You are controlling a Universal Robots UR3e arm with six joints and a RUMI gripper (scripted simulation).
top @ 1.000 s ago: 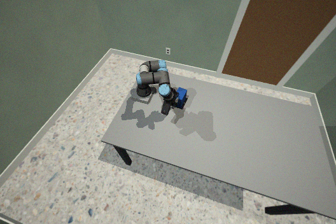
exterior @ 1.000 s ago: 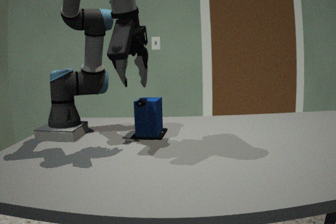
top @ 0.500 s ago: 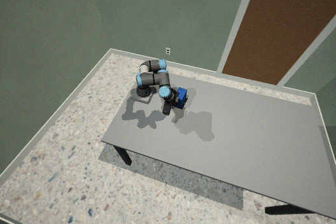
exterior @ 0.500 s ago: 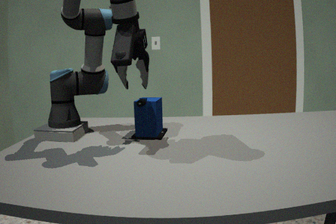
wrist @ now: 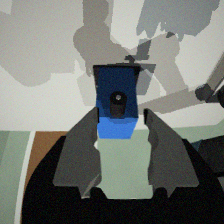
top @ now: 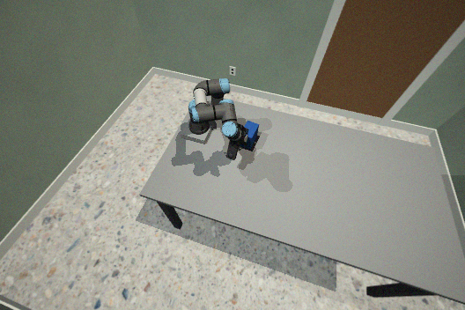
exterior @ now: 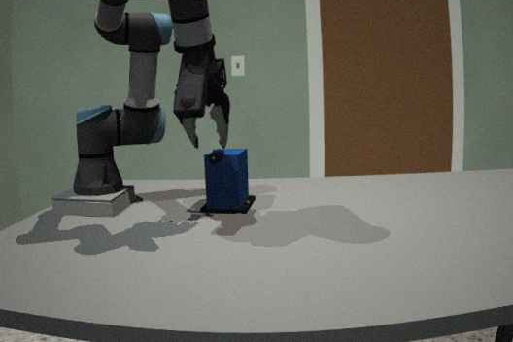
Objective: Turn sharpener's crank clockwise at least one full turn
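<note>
The sharpener (top: 252,134) (exterior: 226,180) (wrist: 116,89) is a blue box on a small black base plate (exterior: 249,201), standing upright on the grey table (top: 335,190) (exterior: 316,278) near the arm's mount. Its crank (exterior: 214,155) (wrist: 117,103) shows as a small dark knob near the top of the side facing the exterior camera. My gripper (top: 232,155) (exterior: 209,145) (wrist: 121,109) points down, just above and a little to the left of the sharpener's top in the exterior view. Its fingers stand partly apart with nothing between them. In the wrist view the crank lies between and beyond the fingertips.
The arm's mount (exterior: 92,200) (top: 198,130) stands on the table to the left of the sharpener. A brown door (exterior: 386,64) and green walls lie behind. The table stretches wide to the right and front.
</note>
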